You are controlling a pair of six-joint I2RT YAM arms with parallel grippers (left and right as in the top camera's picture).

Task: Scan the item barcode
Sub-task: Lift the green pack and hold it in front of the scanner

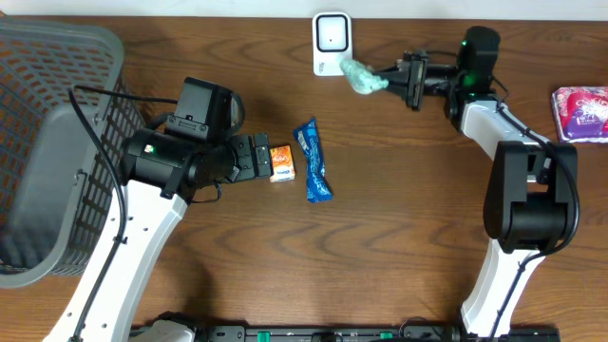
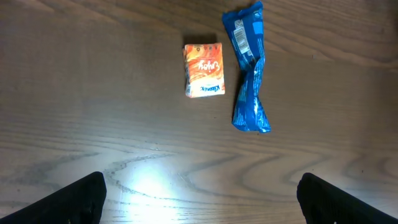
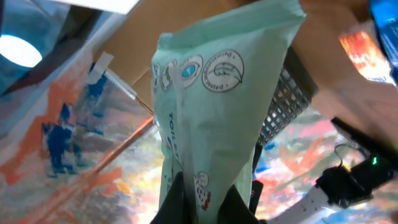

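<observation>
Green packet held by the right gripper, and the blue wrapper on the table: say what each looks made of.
Green packet: seemingly thin matte plastic film, possibly paper; it folds softly and carries printed round logos. Blue wrapper: likely glossy plastic film; crumpled, twisted mid-length, catching light along its creases.

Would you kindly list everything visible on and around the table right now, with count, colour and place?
basket: 1, grey, left edge of the table
scanner: 1, white, top centre
packet: 1, pale green, held at the scanner
small box: 1, orange, centre of the table
wrapper: 1, blue, lying beside the small box in the overhead view, on the side away from the basket
pouch: 1, pink, right edge
table: 1, brown wood, under everything
left hand: 1, black, open, by the small box
right hand: 1, black, shut on the packet
</observation>
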